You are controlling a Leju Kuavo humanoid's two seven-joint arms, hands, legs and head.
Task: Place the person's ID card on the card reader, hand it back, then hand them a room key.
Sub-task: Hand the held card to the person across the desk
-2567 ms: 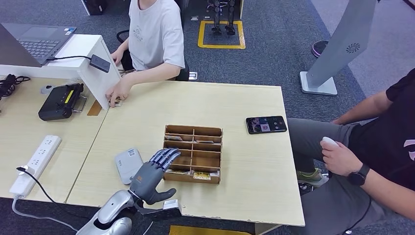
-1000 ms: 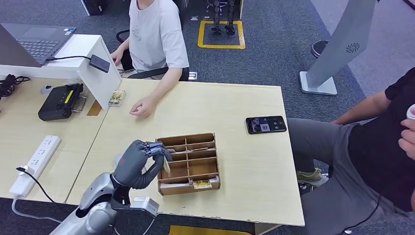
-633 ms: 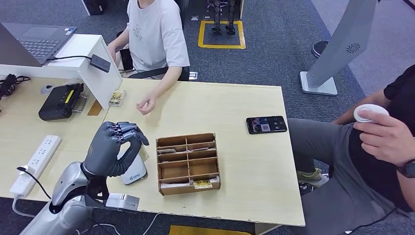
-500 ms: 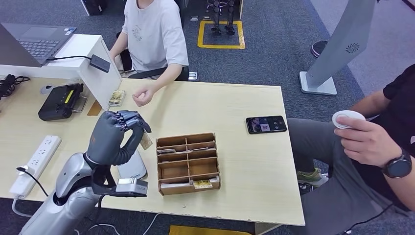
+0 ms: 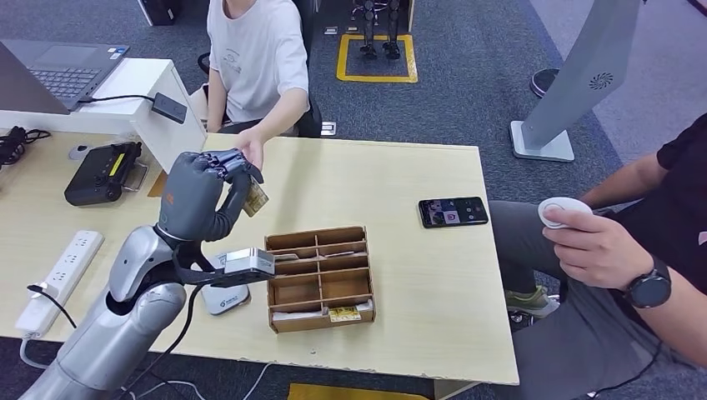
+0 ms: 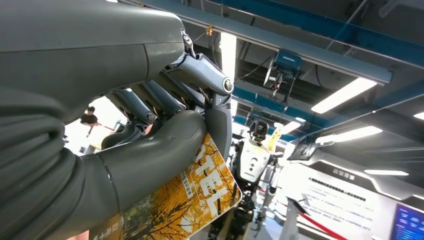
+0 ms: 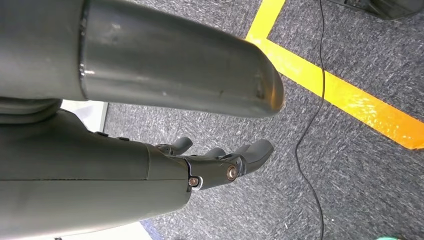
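Note:
My left hand [image 5: 200, 193] is raised over the far left part of the table and pinches a room key card [image 5: 256, 198] between thumb and fingers. In the left wrist view the card [image 6: 185, 205] shows a yellow autumn picture with white letters, clamped under the thumb [image 6: 150, 155]. The seated person's hand [image 5: 250, 148] reaches in just beyond the card, close to my fingertips. The grey card reader [image 5: 223, 298] lies on the table under my forearm. My right hand [image 7: 215, 165] hangs over the carpet, fingers loosely spread, holding nothing.
A wooden compartment box [image 5: 321, 279] with cards stands mid-table. A black phone [image 5: 453, 212] lies to the right. A power strip [image 5: 58, 279], a black device [image 5: 104, 172] and a laptop [image 5: 62, 71] are on the left. A second person at right holds a white round object [image 5: 560, 210].
My left hand lifted a card out of the wooden box and carried it up and away toward the seated person. That person's hand drew back, then came forward to meet it.

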